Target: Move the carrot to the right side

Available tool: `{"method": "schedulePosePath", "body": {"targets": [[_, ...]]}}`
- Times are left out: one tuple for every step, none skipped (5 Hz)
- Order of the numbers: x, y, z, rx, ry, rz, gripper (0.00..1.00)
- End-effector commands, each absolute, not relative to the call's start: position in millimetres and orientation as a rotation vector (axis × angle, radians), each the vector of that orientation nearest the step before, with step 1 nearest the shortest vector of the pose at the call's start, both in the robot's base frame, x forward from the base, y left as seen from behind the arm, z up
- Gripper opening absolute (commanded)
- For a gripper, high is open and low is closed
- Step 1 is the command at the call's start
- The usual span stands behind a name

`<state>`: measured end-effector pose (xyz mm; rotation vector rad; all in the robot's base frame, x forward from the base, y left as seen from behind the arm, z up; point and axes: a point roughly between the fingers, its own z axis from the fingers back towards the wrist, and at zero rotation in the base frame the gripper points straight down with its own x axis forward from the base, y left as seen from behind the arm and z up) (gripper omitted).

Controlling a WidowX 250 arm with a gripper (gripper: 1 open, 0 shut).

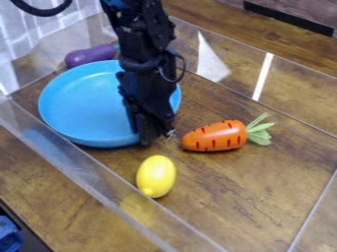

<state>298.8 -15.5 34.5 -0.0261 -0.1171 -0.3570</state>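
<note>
Dark wooden tabletop (263, 212) inside clear walls; the carrot (216, 137) lies loose, long axis across the frame, leafy top pointing right, just right of the gripper (149, 131); whether its fingers are parted is unclear.

orange carrot (214, 137) with green top, yellow lemon (156, 175), blue plate (73, 108)

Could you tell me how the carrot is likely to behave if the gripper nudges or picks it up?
The carrot lies on its side on the wooden table; being rounded and tapered, it would probably roll or pivot when nudged. Its glossy surface suggests stiff plastic, likely light and somewhat slippery between fingers.
</note>
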Motion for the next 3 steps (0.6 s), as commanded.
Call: {"method": "schedulePosePath", "body": {"targets": [[299.5, -15.6, 37.0, -0.023, -0.144, -0.36, 1.0], [298.8, -18.2, 28.5, -0.025, -0.141, -0.4, 1.0], [299.1, -21.2, 25.6, -0.021, -0.141, -0.446, 1.0]]}}
